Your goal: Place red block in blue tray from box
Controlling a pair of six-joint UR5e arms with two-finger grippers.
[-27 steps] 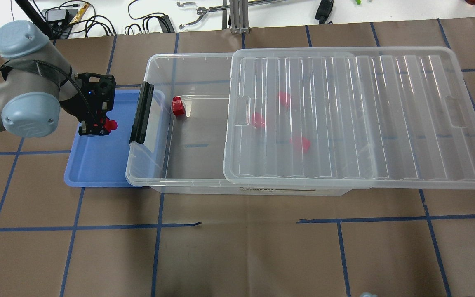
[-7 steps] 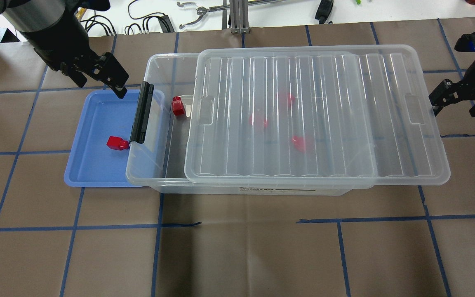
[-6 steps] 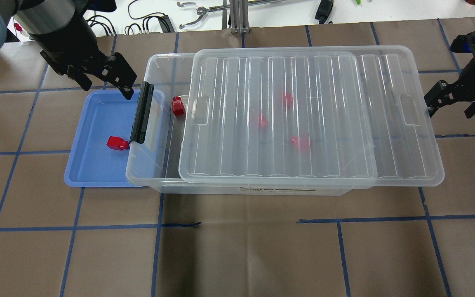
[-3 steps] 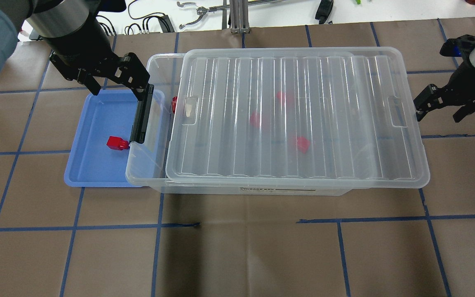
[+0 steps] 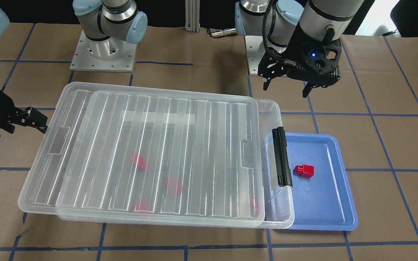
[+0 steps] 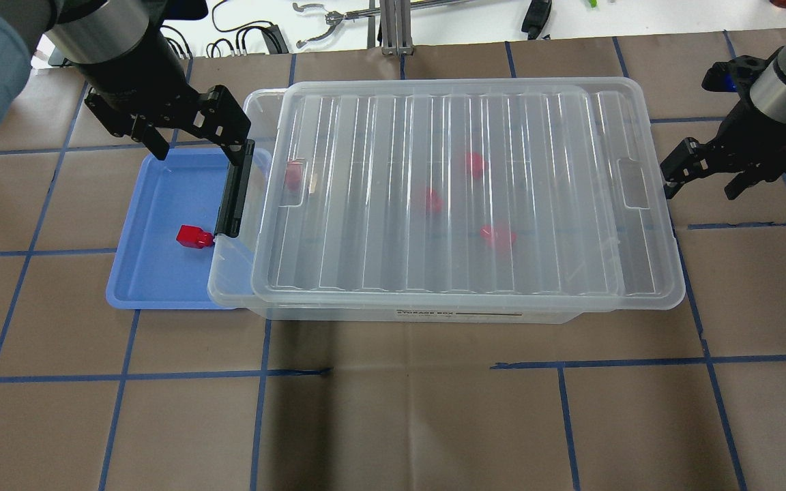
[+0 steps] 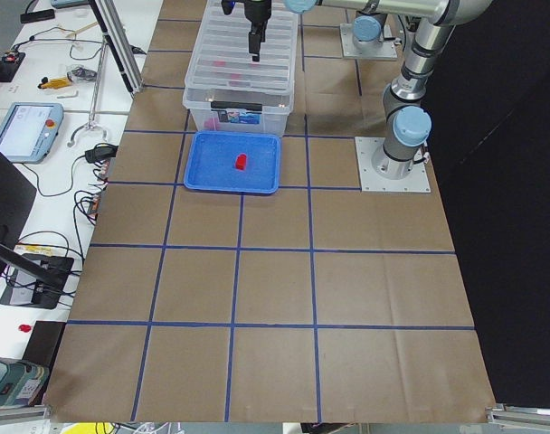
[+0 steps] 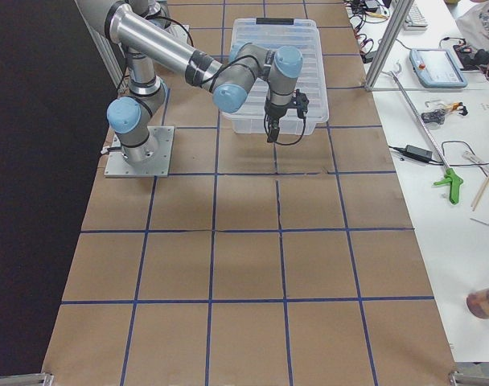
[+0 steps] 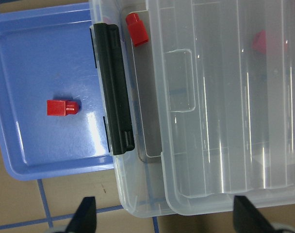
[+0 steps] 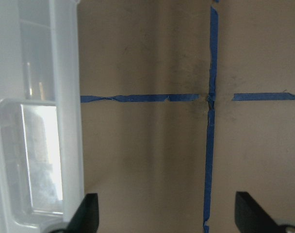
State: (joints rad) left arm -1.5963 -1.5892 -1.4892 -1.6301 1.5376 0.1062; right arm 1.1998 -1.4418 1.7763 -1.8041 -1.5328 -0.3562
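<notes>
One red block (image 6: 194,236) lies in the blue tray (image 6: 154,273), next to the box's black latch (image 6: 235,194); it also shows in the front view (image 5: 304,171) and the left wrist view (image 9: 61,108). The clear box (image 6: 229,290) overlaps the tray's right side. Its ribbed lid (image 6: 461,198) covers all but a narrow strip at the latch end. Several more red blocks (image 6: 434,200) lie inside, under the lid. My left gripper (image 6: 196,146) is open and empty above the tray's far edge and the latch. My right gripper (image 6: 700,187) is open, with one finger against the lid's right edge.
Cables and hand tools (image 6: 325,20) lie on the white bench beyond the table's far edge, with an aluminium post (image 6: 393,27). The two arm bases (image 5: 103,54) stand at the robot's side. Brown paper with blue tape lines covers the table.
My left gripper let go of the red block, which now lies in the tray, then rose and moved right. My right gripper came in and moved left with the lid, which slid over the box.
</notes>
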